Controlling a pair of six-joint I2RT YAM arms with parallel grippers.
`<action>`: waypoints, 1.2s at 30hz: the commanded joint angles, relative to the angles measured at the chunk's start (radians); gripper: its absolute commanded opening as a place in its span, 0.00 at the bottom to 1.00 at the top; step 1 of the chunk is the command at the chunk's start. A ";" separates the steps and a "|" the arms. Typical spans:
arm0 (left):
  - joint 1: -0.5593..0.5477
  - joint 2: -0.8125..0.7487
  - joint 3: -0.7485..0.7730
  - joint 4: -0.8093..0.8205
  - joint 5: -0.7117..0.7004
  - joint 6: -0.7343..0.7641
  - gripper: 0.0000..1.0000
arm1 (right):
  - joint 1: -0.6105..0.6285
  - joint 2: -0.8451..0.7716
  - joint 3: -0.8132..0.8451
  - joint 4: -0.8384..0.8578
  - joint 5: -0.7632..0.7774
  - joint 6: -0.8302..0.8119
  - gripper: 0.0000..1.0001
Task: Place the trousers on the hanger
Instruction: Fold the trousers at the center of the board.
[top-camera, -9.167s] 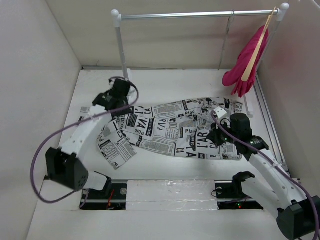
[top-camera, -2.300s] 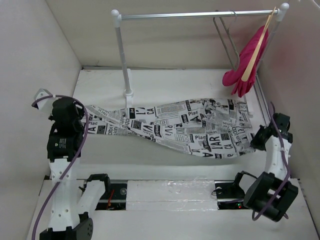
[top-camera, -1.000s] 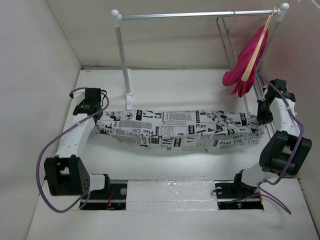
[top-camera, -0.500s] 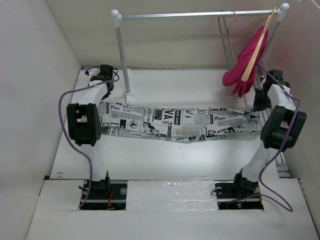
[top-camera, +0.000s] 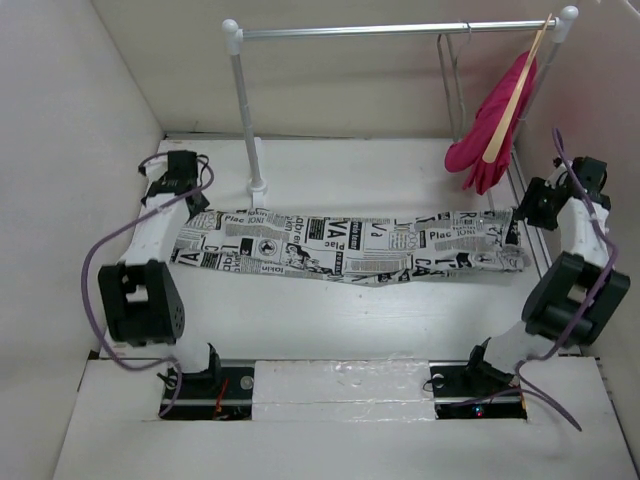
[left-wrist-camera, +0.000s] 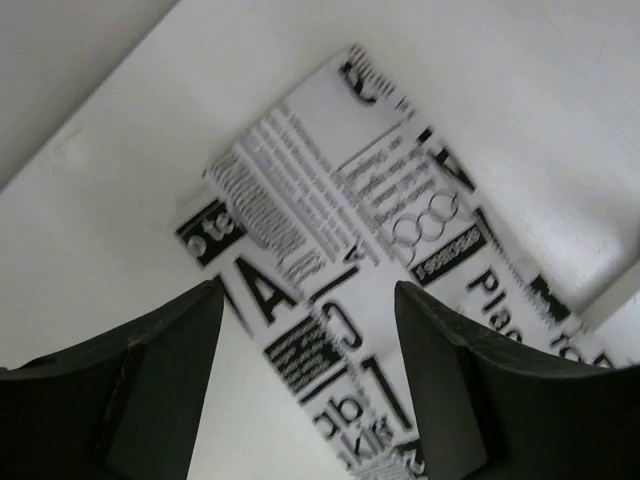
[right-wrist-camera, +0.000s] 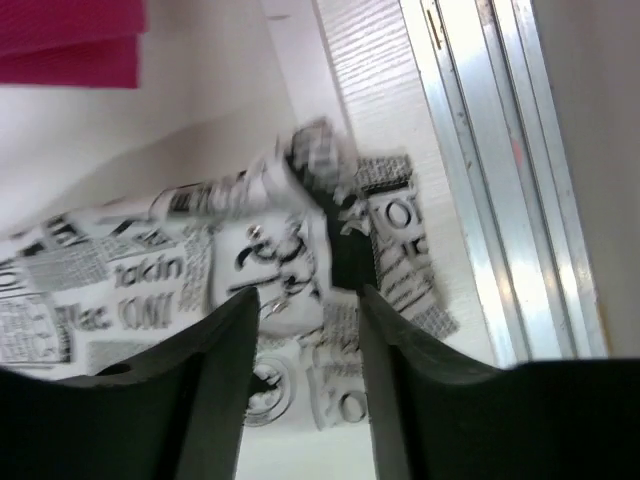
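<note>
The white table (top-camera: 330, 325) fills the walled bay. At its back stands a clothes rack (top-camera: 390, 30): a metal rail on two white posts.

The trousers (top-camera: 350, 245) lie flat on the table in one long band, stretched left to right in front of the rack. Their left end is near the left wall and their right end is near the metal track (right-wrist-camera: 480, 150) along the table's right edge.

The left arm (top-camera: 150, 260) reaches up the left side to the trousers' left end. The right arm (top-camera: 575, 270) reaches up the right side to their right end.

A pink garment (top-camera: 490, 125) hangs from a wooden hanger (top-camera: 515, 95) at the right end of the rail. Just left of it the wire hanger (top-camera: 450, 85) hangs bare from the rail, well apart from the trousers.

The left fingers (left-wrist-camera: 165, 385) stand apart with nothing between them, and the printed cloth lies on the table below. The right fingers (right-wrist-camera: 210, 395) also stand apart over the rumpled, blurred right end of the cloth, not clamped on it.
</note>
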 joint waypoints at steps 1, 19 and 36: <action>0.032 -0.179 -0.189 0.056 0.103 -0.078 0.63 | -0.008 -0.210 -0.130 0.154 -0.113 0.093 0.47; 0.378 -0.039 -0.309 0.248 0.434 -0.144 0.37 | 0.205 -0.832 -0.767 0.222 -0.376 0.088 0.39; 0.505 0.104 -0.234 0.145 0.233 -0.143 0.00 | 0.205 -0.810 -0.830 0.119 -0.372 -0.090 0.42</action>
